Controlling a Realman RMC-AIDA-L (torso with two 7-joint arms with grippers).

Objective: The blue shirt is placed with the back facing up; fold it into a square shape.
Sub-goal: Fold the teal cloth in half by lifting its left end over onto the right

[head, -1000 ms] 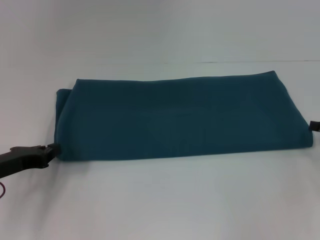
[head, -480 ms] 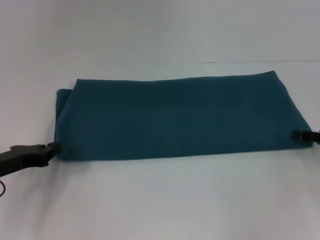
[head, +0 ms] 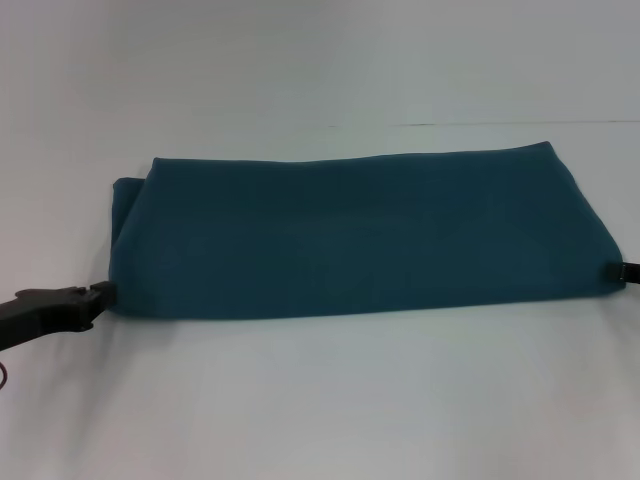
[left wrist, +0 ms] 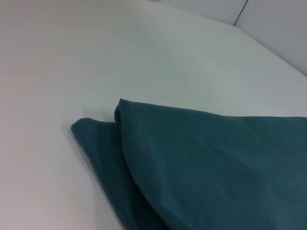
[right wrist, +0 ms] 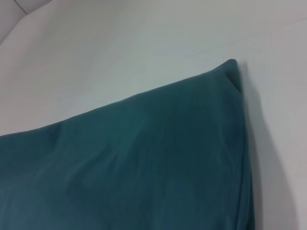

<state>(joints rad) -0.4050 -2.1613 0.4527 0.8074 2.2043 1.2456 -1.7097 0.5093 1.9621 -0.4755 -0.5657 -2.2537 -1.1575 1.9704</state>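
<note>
Head view: my blue shirt (head: 355, 235) lies flat on the white table (head: 320, 400), folded into a long strip.
Left gripper (head: 98, 296): touching the shirt's near left corner; I cannot tell its grip.
Right gripper (head: 616, 271): touching the near right corner; cannot tell either.
Why: I think both ends get let go next, with the shirt still flat.

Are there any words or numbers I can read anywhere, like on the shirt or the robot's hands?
None: no words, numbers or signs show in any view.
The blue shirt: plain cloth, no print and no label in sight.
The left gripper and right gripper: plain black, no writing visible.
The white table: bare surface, no marks to read.
</note>
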